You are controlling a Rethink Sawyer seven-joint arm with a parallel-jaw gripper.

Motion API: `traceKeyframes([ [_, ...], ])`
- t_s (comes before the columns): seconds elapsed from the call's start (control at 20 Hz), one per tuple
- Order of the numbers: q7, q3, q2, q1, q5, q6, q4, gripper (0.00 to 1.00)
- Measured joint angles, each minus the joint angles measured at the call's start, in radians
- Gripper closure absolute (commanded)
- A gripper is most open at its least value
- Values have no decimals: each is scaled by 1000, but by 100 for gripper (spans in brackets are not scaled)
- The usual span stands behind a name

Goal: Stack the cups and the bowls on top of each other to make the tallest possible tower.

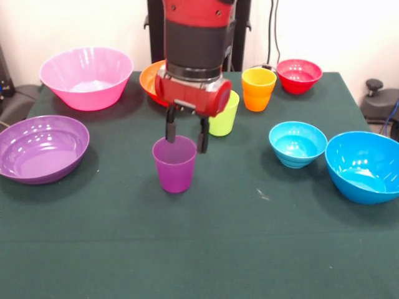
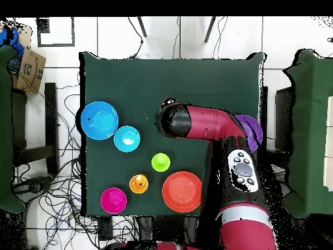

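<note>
We see bare green tablecloth (image 1: 249, 249) stretching wide in front of the purple cup (image 1: 174, 164), with nothing on it up to the near edge. The cloth is dark green; white walls, cables and tiled floor surround the table. The gripper (image 1: 186, 135) hangs over the purple cup's back rim, its fingers (image 1: 169, 128) fully open and reaching down at the rim; we cannot tell whether they touch it. Just behind the fingers stands the lime green cup (image 1: 225, 115), with the orange cup (image 1: 258, 88) beyond it.
</note>
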Motion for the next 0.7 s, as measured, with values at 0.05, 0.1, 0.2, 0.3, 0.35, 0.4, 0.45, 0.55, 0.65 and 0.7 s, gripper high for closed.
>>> traceKeyframes([
  [0.05,0,-1,-12,9,10,14,0,0],
  [0.1,0,-1,-20,14,18,24,0,0],
  [0.2,0,-1,-32,22,28,40,1,0],
  [0.3,0,-1,-51,29,40,61,1,0],
  [0.35,0,-1,-57,29,43,67,1,0],
  [0.4,0,-1,-61,29,45,71,1,0],
  [0.45,0,-1,-69,27,51,83,2,0],
  [0.55,0,-1,-79,21,56,93,3,0],
  [0.65,0,-1,-89,11,61,101,6,0],
  [0.7,0,-1,-92,6,62,101,7,0],
])
